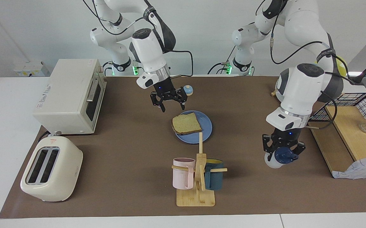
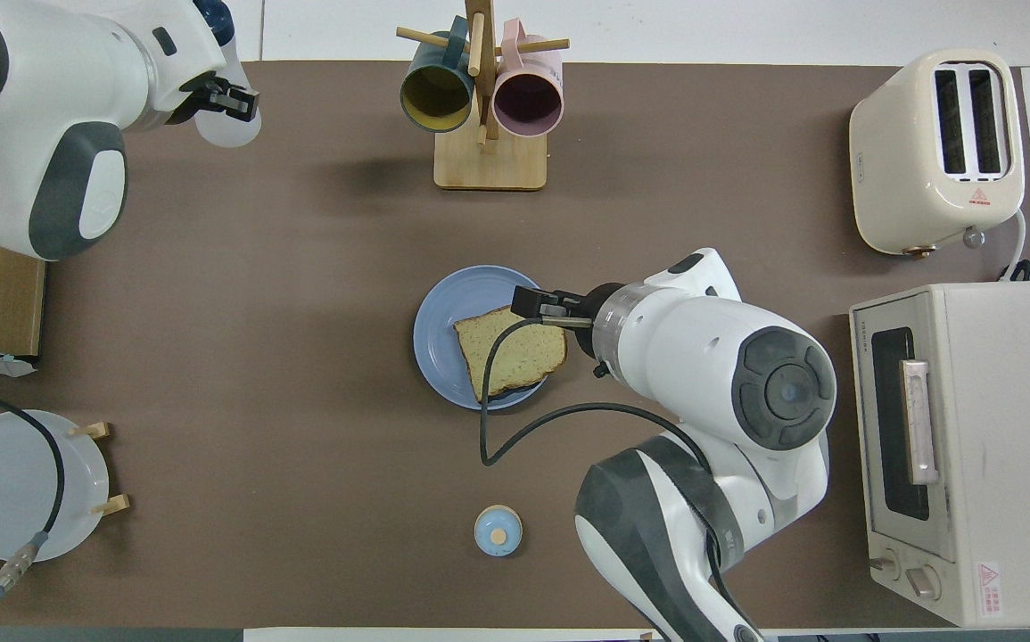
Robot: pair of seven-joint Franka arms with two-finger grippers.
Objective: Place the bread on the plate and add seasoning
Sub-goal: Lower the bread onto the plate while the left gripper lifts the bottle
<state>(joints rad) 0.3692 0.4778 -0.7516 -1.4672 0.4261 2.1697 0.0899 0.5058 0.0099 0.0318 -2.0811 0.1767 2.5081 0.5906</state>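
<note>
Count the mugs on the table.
2, both hanging on the wooden mug rack: a pink mug toward the right arm's end, a dark teal mug beside it.
</note>
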